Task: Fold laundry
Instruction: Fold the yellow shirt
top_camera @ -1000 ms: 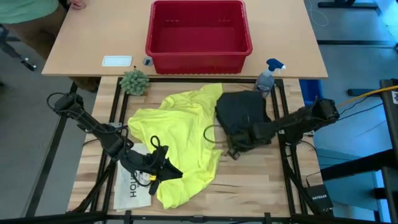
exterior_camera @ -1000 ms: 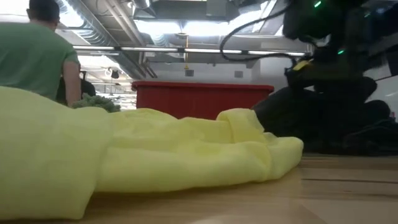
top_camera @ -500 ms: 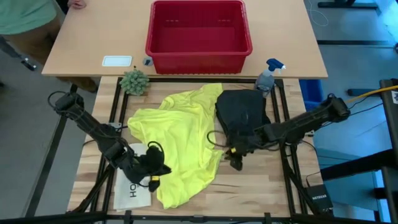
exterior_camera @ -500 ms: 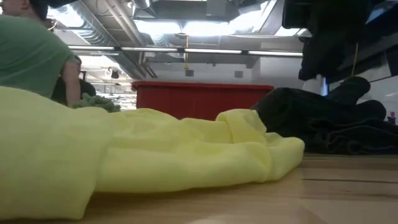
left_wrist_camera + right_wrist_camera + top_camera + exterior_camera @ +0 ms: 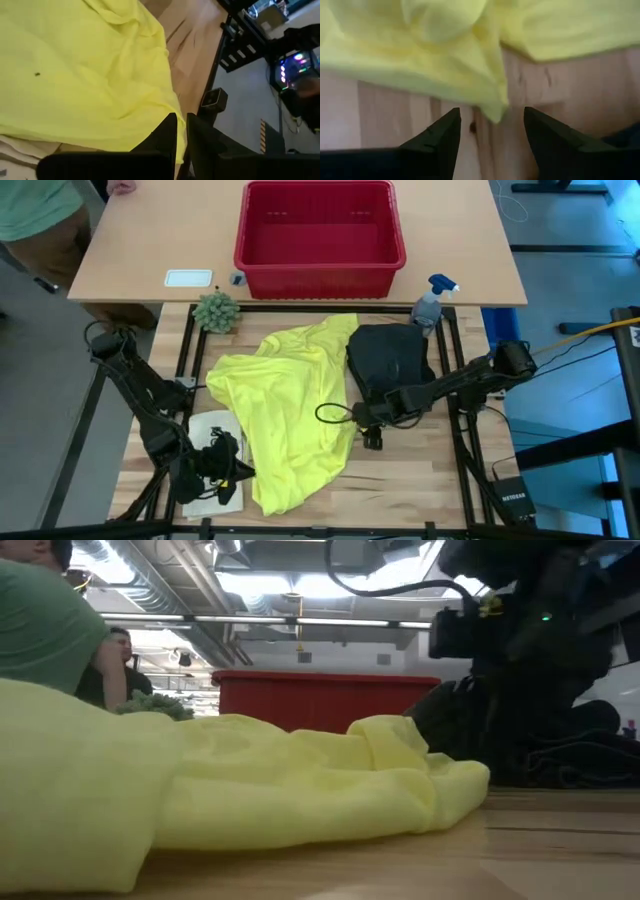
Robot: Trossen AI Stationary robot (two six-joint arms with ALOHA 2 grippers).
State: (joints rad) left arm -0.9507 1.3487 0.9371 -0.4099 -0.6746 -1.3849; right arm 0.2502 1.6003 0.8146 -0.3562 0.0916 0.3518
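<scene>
We see the yellow T-shirt spread across the middle of the high view, running from the centre down toward the lower left, with the dark trousers bunched just to its right, their edges touching. Our left gripper sits at the lower left of that view, over the flat white item at the shirt's left edge; in the left wrist view its fingers are nearly shut above the yellow shirt. Our right gripper is right of centre, at the shirt's right edge below the trousers. In the right wrist view its fingers stand spread apart and released, with a fold of the shirt lying between them on the wooden table. The red basket stands at the top centre.
</scene>
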